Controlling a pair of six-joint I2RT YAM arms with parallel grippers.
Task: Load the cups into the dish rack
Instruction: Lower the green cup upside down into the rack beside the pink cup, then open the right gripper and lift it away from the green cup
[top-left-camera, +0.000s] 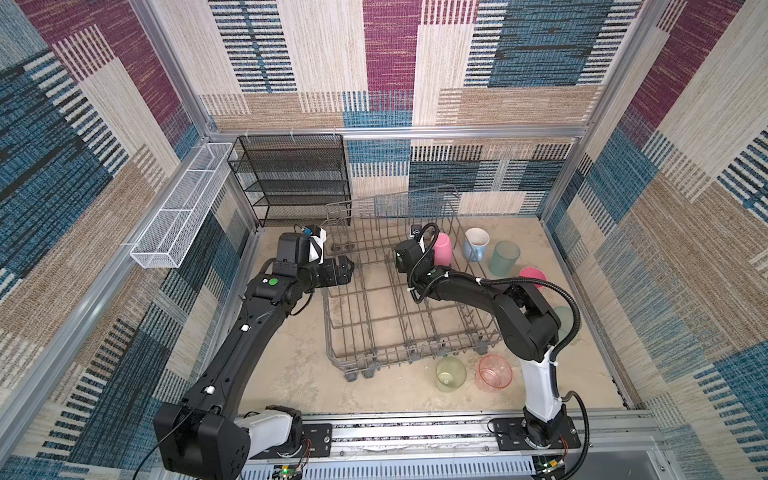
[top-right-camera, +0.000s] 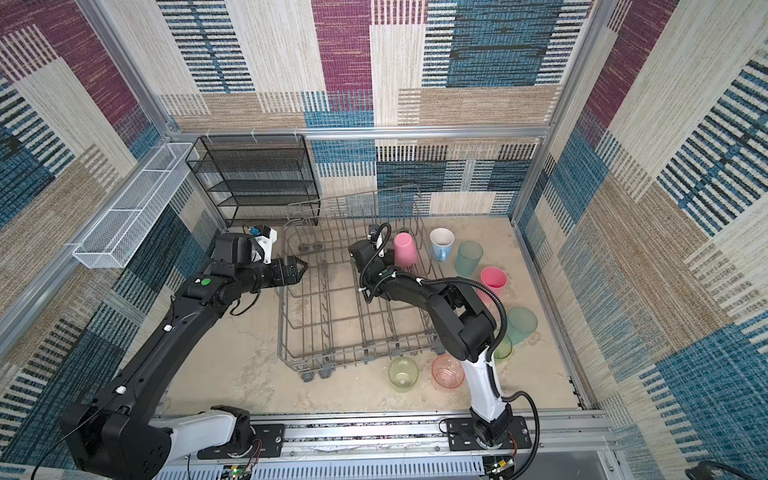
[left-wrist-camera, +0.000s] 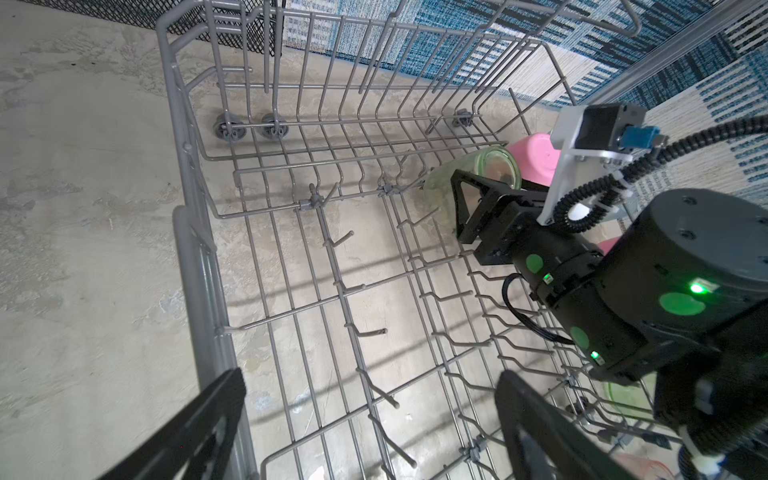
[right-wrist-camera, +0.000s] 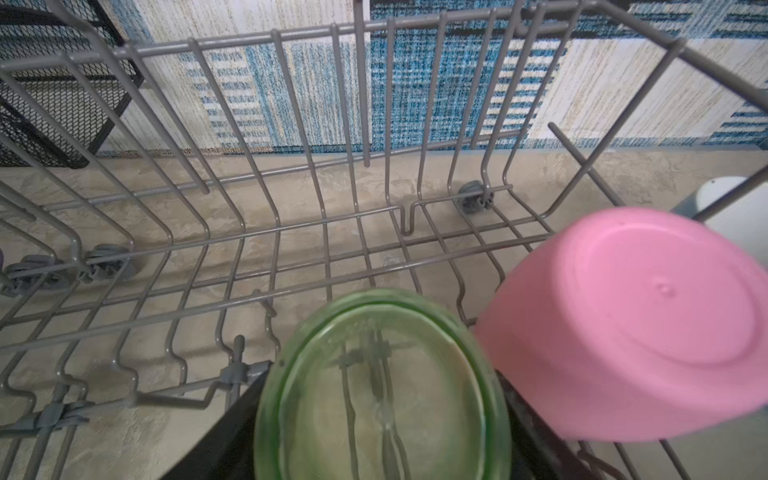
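In both top views the dish rack (top-left-camera: 374, 309) sits in the middle of the worktop (top-left-camera: 291, 365). The left gripper (top-left-camera: 350, 269) hangs at the rack's left edge, its fingers wide apart with nothing in them. The right gripper (top-left-camera: 404, 254) reaches into the rack's far right corner. Its own wrist covers its tips, so from up here I cannot tell what it has. Just beside it a pink cup (top-left-camera: 442, 248) stands upside down in the rack. Outside the rack's right edge stand a blue mug (top-left-camera: 476, 243) and a teal cup (top-left-camera: 504, 257). A second pink cup (top-left-camera: 532, 275) and a second teal cup (top-left-camera: 564, 320) are half hidden behind the right arm. In a top view a pale green cup (top-right-camera: 503, 347) peeks out from behind that arm too. Near the rack's front edge are a yellow-green cup (top-left-camera: 450, 374) and a pink-orange cup (top-left-camera: 494, 372). In the left wrist view the left gripper's fingers (left-wrist-camera: 199, 432) are cut off by the picture's edge and stand far apart over bare wires. Across the rack the right gripper pinches a see-through green cup (left-wrist-camera: 494, 166), tilted, just beside the pink cup. In the right wrist view the green cup (right-wrist-camera: 382, 395) is blurry and cut off, with a black finger (right-wrist-camera: 226, 440) on each side. Only a white bit of the mug (right-wrist-camera: 727, 208) shows behind a wire.
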